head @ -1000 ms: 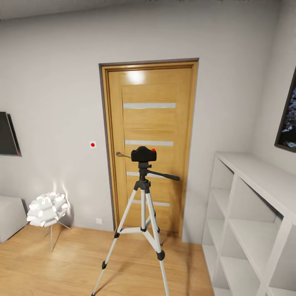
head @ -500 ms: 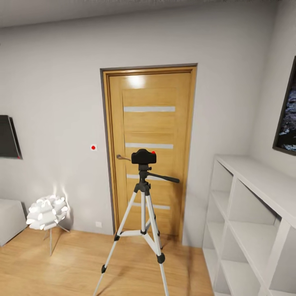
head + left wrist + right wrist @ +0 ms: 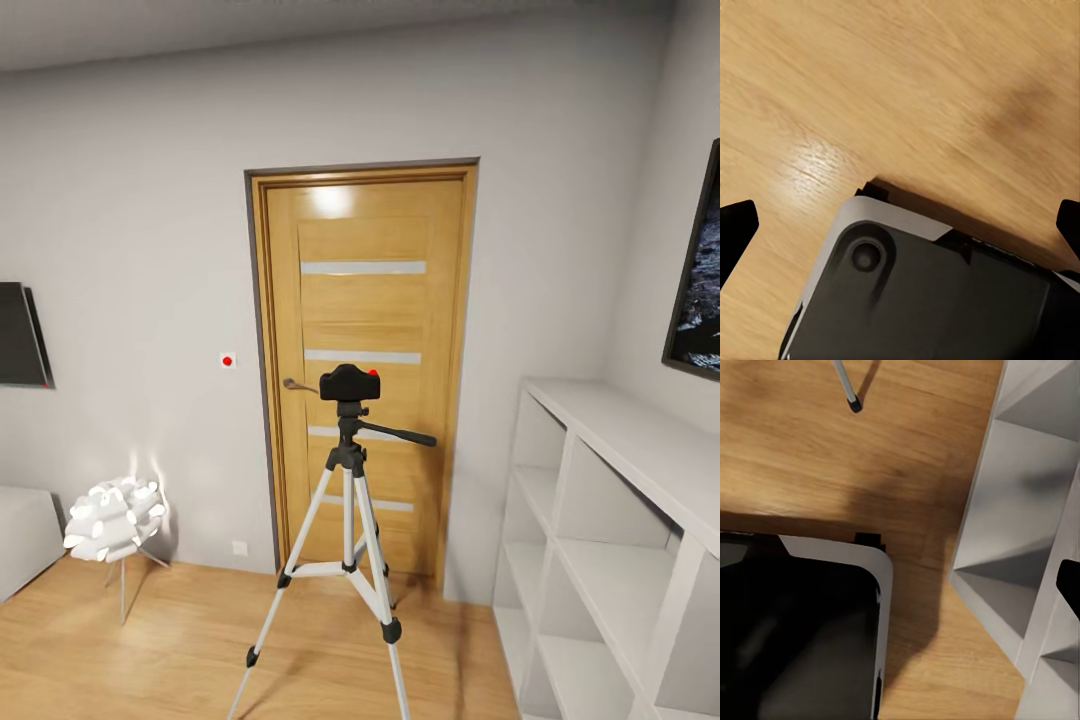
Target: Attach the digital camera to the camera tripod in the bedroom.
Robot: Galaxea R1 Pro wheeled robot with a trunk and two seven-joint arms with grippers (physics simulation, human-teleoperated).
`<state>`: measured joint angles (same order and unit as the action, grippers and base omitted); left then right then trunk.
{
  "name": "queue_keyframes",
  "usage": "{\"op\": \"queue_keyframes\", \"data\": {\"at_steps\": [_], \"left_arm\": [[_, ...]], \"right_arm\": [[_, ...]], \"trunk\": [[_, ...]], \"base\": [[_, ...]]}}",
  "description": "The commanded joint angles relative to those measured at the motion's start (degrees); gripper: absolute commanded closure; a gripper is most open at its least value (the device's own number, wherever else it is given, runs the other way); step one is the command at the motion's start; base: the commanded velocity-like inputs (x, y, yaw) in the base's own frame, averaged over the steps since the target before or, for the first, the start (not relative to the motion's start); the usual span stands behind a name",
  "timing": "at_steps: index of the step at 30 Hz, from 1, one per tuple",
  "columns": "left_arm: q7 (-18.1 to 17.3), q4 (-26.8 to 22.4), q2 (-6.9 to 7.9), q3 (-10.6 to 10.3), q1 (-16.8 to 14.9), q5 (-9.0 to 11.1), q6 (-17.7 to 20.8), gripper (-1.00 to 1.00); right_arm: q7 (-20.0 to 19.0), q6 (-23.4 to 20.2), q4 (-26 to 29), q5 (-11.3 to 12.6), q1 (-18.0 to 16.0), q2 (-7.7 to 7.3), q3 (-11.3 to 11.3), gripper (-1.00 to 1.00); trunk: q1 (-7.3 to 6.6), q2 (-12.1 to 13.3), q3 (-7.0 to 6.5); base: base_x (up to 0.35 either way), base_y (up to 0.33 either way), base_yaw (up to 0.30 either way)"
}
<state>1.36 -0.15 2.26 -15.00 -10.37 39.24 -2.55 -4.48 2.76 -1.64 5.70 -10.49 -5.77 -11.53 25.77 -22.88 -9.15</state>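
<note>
In the head view the small black digital camera (image 3: 349, 382), with its red dot on top, sits on the black head of the camera tripod (image 3: 348, 520). The tripod stands on the wood floor in front of the oak door (image 3: 362, 360), its pan handle pointing right. My left gripper (image 3: 900, 229) hangs open above the floor, its dark fingertips (image 3: 735, 225) at the picture's edges with nothing between them. My right gripper (image 3: 900, 585) is open too, one fingertip (image 3: 1069, 583) showing near the shelving. One tripod foot (image 3: 853, 403) appears in the right wrist view.
White cube shelving (image 3: 620, 520) lines the right wall under a dark framed picture (image 3: 700, 280). A white ball-shaped lamp (image 3: 115, 520) stands at the left near a grey block (image 3: 25, 535). My robot's dark base (image 3: 937, 300) shows below both grippers.
The head view has tilted up and drawn back slightly, so everything sits a little lower in the picture. The camera and tripod themselves have not moved.
</note>
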Motion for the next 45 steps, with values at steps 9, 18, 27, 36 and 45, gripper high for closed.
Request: {"op": "queue_keyframes", "data": {"at_steps": [9, 18, 27, 36, 45], "left_arm": [[0.22, -0.21, 0.18, -0.53, 0.0, 0.67, -0.14, -1.0], [0.22, -0.43, 0.2, -0.55, 0.0, 0.67, -0.17, -1.0], [0.22, -0.45, 0.2, -0.62, 0.0, 0.67, -0.17, -1.0], [0.22, -0.46, 0.2, -0.64, 0.0, 0.67, -0.17, -1.0], [0.22, -0.46, 0.2, -0.64, 0.0, 0.67, -0.17, -1.0]], "right_arm": [[-0.27, 0.26, -0.13, 0.04, -0.06, 0.17, -0.58, -1.0], [-0.38, 0.32, -0.12, -0.06, -0.06, 0.23, -0.57, -1.0], [-0.76, 0.31, -0.12, 0.0, -0.06, 0.23, -0.6, -1.0], [-0.8, 0.3, -0.12, 0.4, -0.06, 0.23, -0.5, -1.0], [-0.64, 0.64, 0.3, -0.2, -0.06, 0.23, -0.64, -1.0]], "trunk": [[0.02, -0.04, 0.02], [0.02, -0.04, 0.02], [0.02, -0.04, 0.02], [0.02, -0.04, 0.02], [0.02, -0.04, 0.02]], "base": [[0.0, 0.0, 0.0], [0.0, 0.0, 0.0], [0.0, 0.0, 0.0], [0.0, 0.0, 0.0], [0.0, 0.0, 0.0]]}}
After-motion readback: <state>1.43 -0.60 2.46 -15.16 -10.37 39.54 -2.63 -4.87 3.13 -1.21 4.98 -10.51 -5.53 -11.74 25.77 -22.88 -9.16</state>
